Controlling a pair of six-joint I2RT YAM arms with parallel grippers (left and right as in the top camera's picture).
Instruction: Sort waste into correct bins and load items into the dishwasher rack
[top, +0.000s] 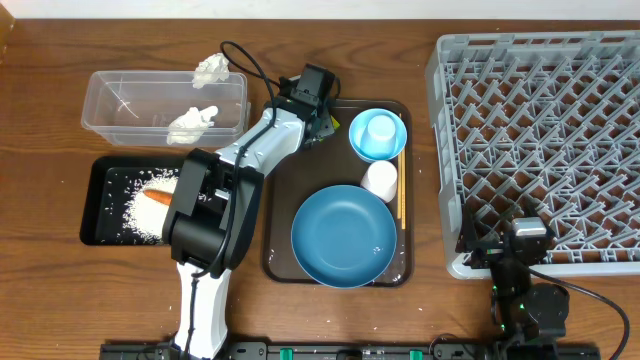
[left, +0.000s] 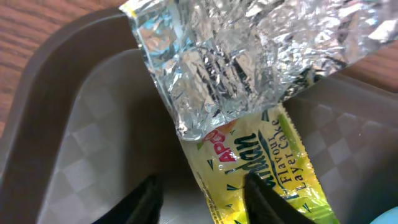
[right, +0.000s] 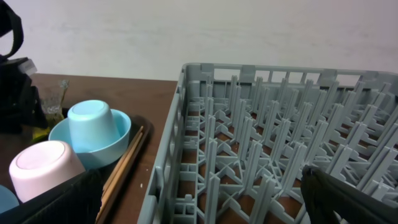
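Note:
The silver foil wrapper (left: 242, 87) with green-yellow print lies in the far left corner of the brown serving tray (left: 68, 155). My left gripper (left: 205, 186) is open just over it, one finger at the printed end and the other over bare tray; from above it sits at that corner (top: 318, 118). My right gripper (right: 200, 177) is open and empty at the near edge of the grey dishwasher rack (top: 545, 140). The large blue plate (top: 343, 235), small light blue bowl (top: 365, 140) holding an upturned cup (top: 381, 129), white cup (top: 380, 180) and chopsticks (top: 402, 195) lie on the tray.
The clear tub (top: 120, 105) holds a tissue (top: 192, 122); another tissue (top: 210, 70) rests at its far rim. The black tray (top: 95, 200) holds rice (top: 140, 212) and the carrot (top: 160, 195). My left arm (top: 215, 215) reaches over the black tray's right side.

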